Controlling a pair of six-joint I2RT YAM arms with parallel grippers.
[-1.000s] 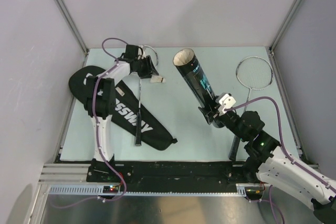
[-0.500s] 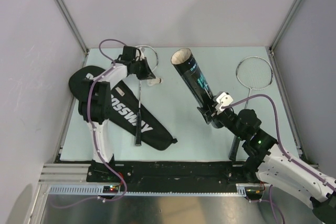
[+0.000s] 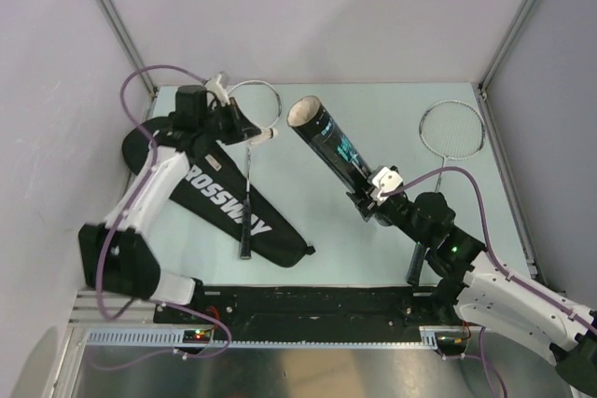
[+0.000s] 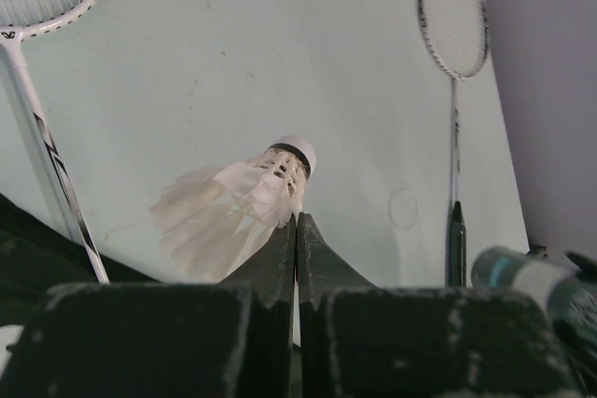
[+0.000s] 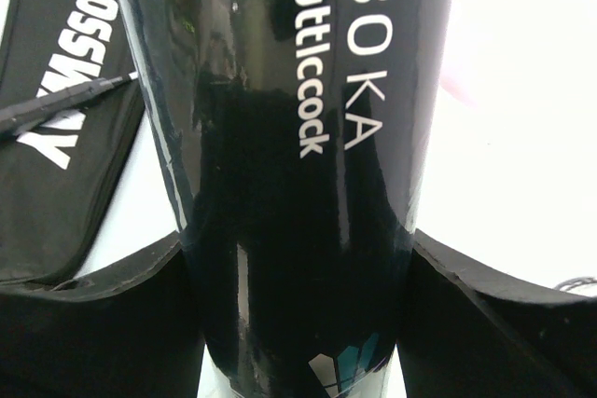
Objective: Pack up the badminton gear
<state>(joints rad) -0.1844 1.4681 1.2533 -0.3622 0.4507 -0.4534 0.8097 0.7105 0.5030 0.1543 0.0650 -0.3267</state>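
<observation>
black tube in the middle of the pale green table, seen from on top. tilted, open mouth pointing far and left, closed end near and right. right gripper clamped round that near end. left gripper far and left, just beside the head of a racket lying across the black racket bag. small white shuttlecock at its tips, near the tube's mouth but apart from it. second racket far right, flat on the table, touched by nothing.

from the left wrist: fingers pressed tight together, no gap to see. only the edge of the feathers nipped between them, by the look of it, cork end pointing up and away. a very thin hold.

from the right wrist: shiny tube filling the view, white letters down it, thick fingers on both sides, squeezed against it. bag off to the left.

likely next: shuttlecock into the open mouth. possible trouble: feathers slipping out of so small a pinch and dropping onto the table. feathers bending or snapping if pushed in crooked. cork bumping the rim if not lined up. smooth round tube turning or swinging in the right grip, carrying the mouth off to one side.
</observation>
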